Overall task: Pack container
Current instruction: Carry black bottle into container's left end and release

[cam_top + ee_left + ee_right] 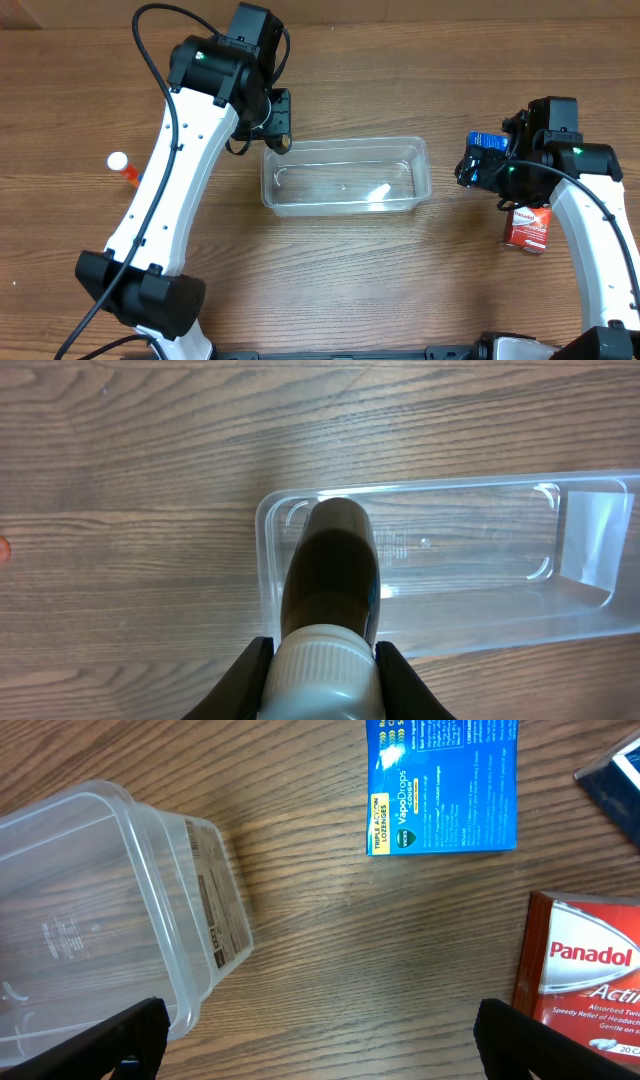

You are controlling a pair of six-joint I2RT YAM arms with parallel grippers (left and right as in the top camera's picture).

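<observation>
Left gripper (320, 672) is clamped on a dark bottle (333, 565), white cap between the fingers.
The bottle hangs over the left end of the container (345, 207), which sits mid-table (400, 290). The right gripper (320, 1040) is spread wide over bare wood, between the container and two boxes: blue VapoDrops (445, 785) and red Panadol (585, 980).

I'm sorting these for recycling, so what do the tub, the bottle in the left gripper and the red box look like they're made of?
Tub: clear glossy plastic; the wood shows through. Bottle: dark, shiny, plastic or glass, cannot tell; white ribbed plastic-looking cap. Red box: likely glossy printed cardboard, flat faces, crisp edge.
</observation>
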